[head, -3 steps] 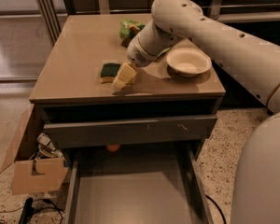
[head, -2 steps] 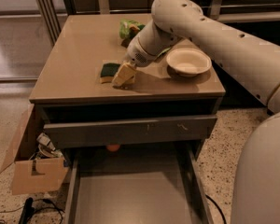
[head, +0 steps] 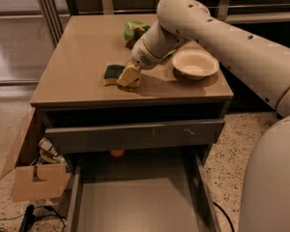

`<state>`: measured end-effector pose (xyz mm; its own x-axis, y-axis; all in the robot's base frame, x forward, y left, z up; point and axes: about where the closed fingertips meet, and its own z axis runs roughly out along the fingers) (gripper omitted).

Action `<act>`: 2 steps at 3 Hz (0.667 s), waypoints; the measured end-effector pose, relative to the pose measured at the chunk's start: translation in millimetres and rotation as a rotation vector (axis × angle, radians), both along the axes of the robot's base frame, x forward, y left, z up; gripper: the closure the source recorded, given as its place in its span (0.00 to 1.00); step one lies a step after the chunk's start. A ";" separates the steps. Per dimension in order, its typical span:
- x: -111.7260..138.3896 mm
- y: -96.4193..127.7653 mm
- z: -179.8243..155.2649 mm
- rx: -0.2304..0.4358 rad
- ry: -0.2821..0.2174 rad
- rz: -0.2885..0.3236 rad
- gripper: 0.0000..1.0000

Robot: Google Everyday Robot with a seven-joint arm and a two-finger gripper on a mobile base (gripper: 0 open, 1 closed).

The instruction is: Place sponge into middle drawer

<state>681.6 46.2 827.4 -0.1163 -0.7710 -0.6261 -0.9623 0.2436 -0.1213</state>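
Your gripper [head: 129, 76] is down on the tabletop [head: 72, 76], pressed against the right end of the sponge [head: 113, 72]; whether it has a grip, I can't tell. The sponge lies flat near the front edge, with the middle drawer [head: 135, 209] pulled out far below it.

The gripper [head: 129, 76] has edged a little left and farther back over the tabletop [head: 77, 66] — now seemingly touching the sponge [head: 113, 73] at its right end.
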 end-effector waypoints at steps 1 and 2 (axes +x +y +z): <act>0.0 0.0 0.0 0.000 0.000 0.000 1.00; 0.6 -4.6 5.9 0.005 0.003 -0.001 1.00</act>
<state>682.1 41.6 833.3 -0.1189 -0.7681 -0.6292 -0.9624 0.2449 -0.1171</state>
